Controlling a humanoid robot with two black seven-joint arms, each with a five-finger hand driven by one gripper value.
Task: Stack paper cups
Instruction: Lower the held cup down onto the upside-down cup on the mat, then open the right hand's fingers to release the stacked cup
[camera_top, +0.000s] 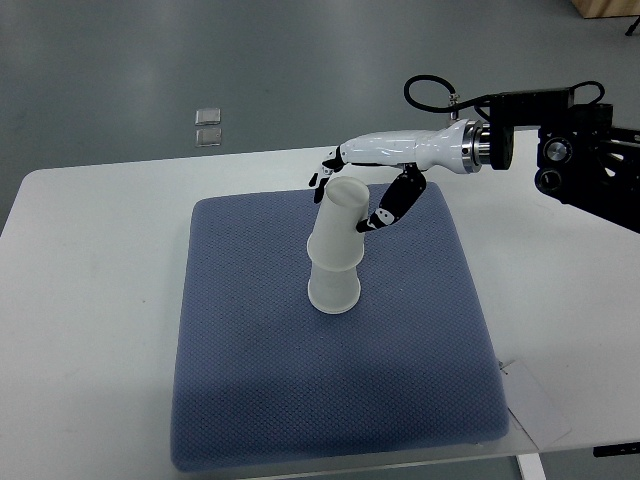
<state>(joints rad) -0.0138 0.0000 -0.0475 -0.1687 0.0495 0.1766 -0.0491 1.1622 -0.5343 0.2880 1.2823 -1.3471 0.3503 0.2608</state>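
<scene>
Right hand (352, 185), white shell with black finger joints, comes in from the right edge on a black arm (570, 150) with a looped black cable (430, 95) above the wrist. Its fingers (325, 170) curl behind the base of the upper white paper cup (340, 225), and the thumb (392, 208) presses on the cup's right side. So the hand is clamped on that upper cup, near the base.

Upper cup is tilted, base pointing up and toward the hand, its lower end seated over or on the lower white paper cup (333, 288). I can't tell how deep it sits. Lower cup stands on the blue-grey textured fabric mat (260, 400), roughly at the mat's centre, slightly toward the far half. The two cups form one leaning column, not straight.

The mat lies on a white rounded-corner table (90, 300) and covers most of the middle. A thin sheet of white paper (535, 405) sticks out from under the mat's near right corner. Beyond the table's far edge is grey floor (150, 60), with two small pale square markers (208, 125) on it, one just behind the other.

Left arm isn't visible anywhere along the left edge.
</scene>
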